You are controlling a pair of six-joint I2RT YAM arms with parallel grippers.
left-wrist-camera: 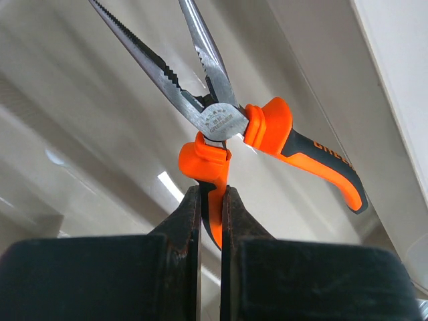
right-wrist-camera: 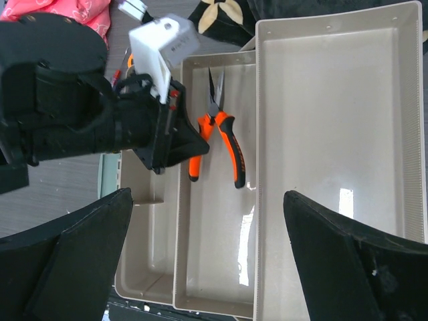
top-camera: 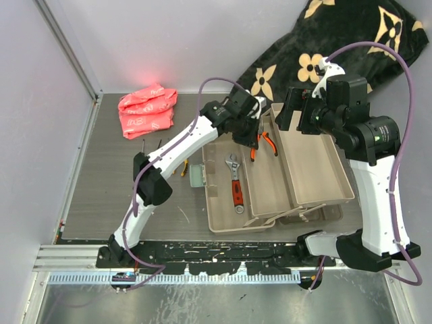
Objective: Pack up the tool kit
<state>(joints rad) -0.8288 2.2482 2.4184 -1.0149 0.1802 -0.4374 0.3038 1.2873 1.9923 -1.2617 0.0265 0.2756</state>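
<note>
So the left gripper (left-wrist-camera: pixel 210 200) is clamped tight on one handle of the orange needle-nose pliers (left-wrist-camera: pixel 221 120), fingers pinched flat against the grip just below the pivot. The other handle sticks out free to the side, and the pliers' own nose is parted a bit. From the top, that gripper (top-camera: pixel 253 138) and the pliers (top-camera: pixel 263 143) sit over the far end of the open beige toolbox (top-camera: pixel 223 226). The right wrist view puts the pliers (right-wrist-camera: pixel 217 130) over the middle tray (right-wrist-camera: pixel 214 267), nose pointing toward the far side (can't tell if they're touching the tray floor or just above it). The right gripper (top-camera: pixel 300 111) hangs over the far right part of the box with its fingers spread wide apart, nothing between them, looking down on the big right tray (right-wrist-camera: pixel 334 134). A red-handled adjustable wrench (top-camera: pixel 235 182) lies in the left compartment. There's a yellow-handled tool (top-camera: pixel 183 167) on the table just left of the box, a pink bundle (top-camera: pixel 147 108) at far left, and the black flowered blanket (top-camera: pixel 351 40) at far right.
</note>
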